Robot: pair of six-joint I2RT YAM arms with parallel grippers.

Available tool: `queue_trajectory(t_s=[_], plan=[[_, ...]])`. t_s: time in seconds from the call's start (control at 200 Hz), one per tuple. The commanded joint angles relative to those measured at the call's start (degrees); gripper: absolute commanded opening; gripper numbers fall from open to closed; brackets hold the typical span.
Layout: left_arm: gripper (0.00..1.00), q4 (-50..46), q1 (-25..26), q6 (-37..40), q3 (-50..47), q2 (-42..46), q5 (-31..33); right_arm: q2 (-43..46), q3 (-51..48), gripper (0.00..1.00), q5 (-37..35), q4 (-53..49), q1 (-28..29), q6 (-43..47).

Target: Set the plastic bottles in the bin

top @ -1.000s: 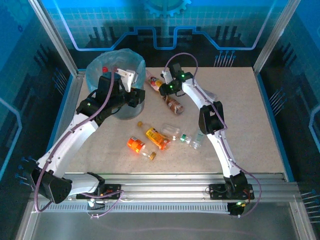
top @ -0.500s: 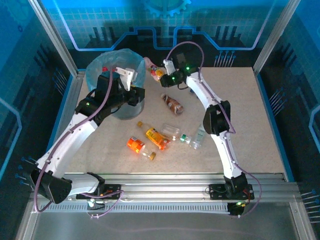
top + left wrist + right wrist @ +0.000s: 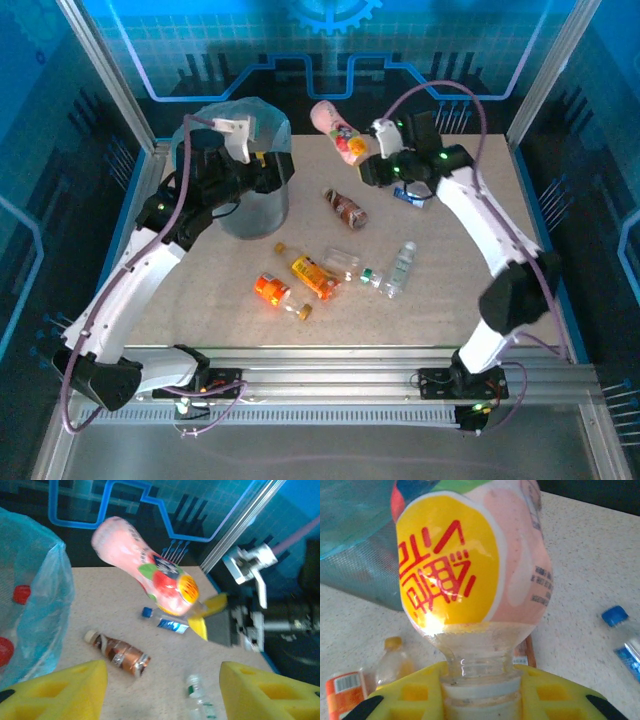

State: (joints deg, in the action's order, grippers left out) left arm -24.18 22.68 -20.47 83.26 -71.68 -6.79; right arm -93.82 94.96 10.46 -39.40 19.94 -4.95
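Right wrist: pink bottle (image 3: pixel 470 570), neck between fingers (image 3: pixel 405 695)

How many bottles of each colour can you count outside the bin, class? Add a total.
Pink bottle: 1
Brown bottle: 1
Blue-labelled bottle: 1
Orange bottles: 2
Clear bottles: 2
Total: 7
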Motion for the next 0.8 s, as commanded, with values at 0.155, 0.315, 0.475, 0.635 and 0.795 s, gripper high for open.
queue_trajectory(t_s=[0.155, 0.315, 0.475, 0.635, 0.795], plan=[[0.68, 9.4, 0.3, -14.6, 3.6, -3.6, -6.0, 23.2, -17.9, 0.03, 7.8, 8.8, -0.8, 0.0], [0.69, 18.8, 0.3, -23.6, 3.6, -7.2, -12.7, 30.1, -21.9, 0.02, 17.3, 10.2, -0.8, 0.4], [0.69, 25.2, 0.7, -28.3, 3.6, -9.1, -17.9, 31.3, -21.3, 0.02, 22.4, 7.5, -0.7, -0.8], [0.72, 26.7, 1.5, -28.2, 3.1, -9.3, -19.2, 31.9, -22.4, 0.02, 25.6, 8.6, -0.7, -2.6], [0.72, 27.1, 1.8, -28.0, 2.0, -9.3, -19.0, 32.0, -23.5, 0.01, 28.0, 9.7, -0.2, -2.9]])
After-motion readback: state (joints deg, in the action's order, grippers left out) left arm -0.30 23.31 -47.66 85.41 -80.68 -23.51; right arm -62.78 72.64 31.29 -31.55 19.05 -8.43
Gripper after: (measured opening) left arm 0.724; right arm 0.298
